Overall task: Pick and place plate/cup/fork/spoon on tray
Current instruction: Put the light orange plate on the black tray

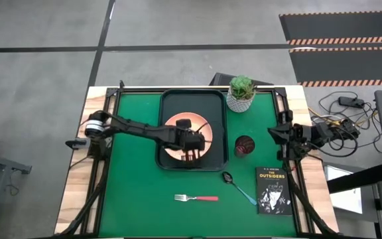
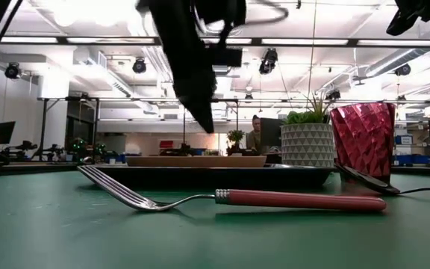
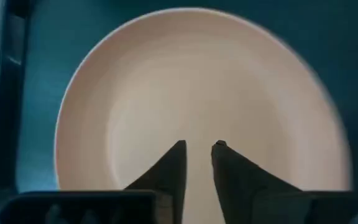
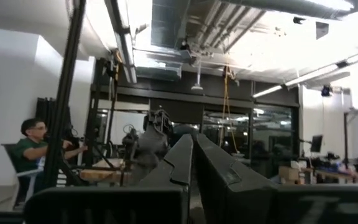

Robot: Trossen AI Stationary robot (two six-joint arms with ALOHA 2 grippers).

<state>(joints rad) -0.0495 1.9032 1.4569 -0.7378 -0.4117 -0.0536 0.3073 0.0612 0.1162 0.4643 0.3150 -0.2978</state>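
Note:
The salmon-pink plate (image 1: 176,125) lies flat in the dark tray (image 1: 167,99), and it shows in the left wrist view (image 3: 191,93). My left gripper (image 1: 192,154) hangs above the plate, pointing down, clear of it in the low view (image 2: 206,127). Its fingers are a narrow gap apart and empty (image 3: 199,146). The maroon cup (image 1: 244,146) stands on the mat right of the tray. The spoon (image 1: 237,188) and the fork (image 1: 196,198) lie on the mat nearer the front edge. My right gripper (image 4: 192,140) waits shut at the table's right edge.
A white pot with a green plant (image 1: 241,93) stands at the tray's far right corner. A black book (image 1: 272,190) lies at the front right beside the spoon. A person sits in the room beyond the table (image 4: 36,149).

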